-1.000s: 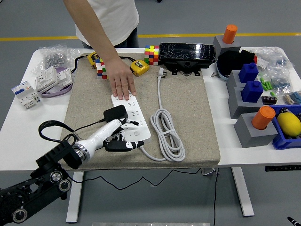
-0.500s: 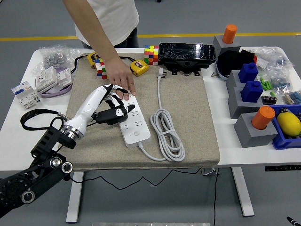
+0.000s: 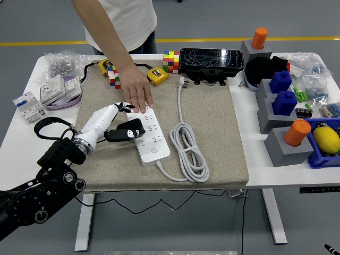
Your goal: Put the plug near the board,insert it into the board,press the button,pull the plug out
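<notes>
A white counter (image 3: 16,139) stands on a grey floor crossed by 1 yellow line near the picture's top. 1 beige mat (image 3: 212,133) covers the counter's middle, reaching its near edge.

On the mat lies 1 white power strip (image 3: 150,139), the board, running from the mat's centre toward the near edge, its white cord (image 3: 187,146) coiled just to its right. A person's hand (image 3: 138,94) presses flat on the strip's far end.

The left hand (image 3: 114,123) comes in from the lower left corner, white-shelled with black fingers (image 3: 125,108). They are closed around 1 black plug (image 3: 129,131), held at the strip's left edge, touching or just above it; I cannot tell which. The right arm is out of view.

Along the far edge: 2 yellow tape measures, 2 stacks of coloured cubes (image 3: 171,60) and 1 black device (image 3: 211,62). At the counter's left end lie wall sockets (image 3: 61,86) and a bag of small parts. At the right end are 3 grey blocks, 2 orange cylinders (image 3: 296,132), 2 blue blocks (image 3: 284,102) and 1 blue bin (image 3: 316,160) holding a yellow thing, cut off by the picture's edge. The clutter behind them is hard to make out.
</notes>
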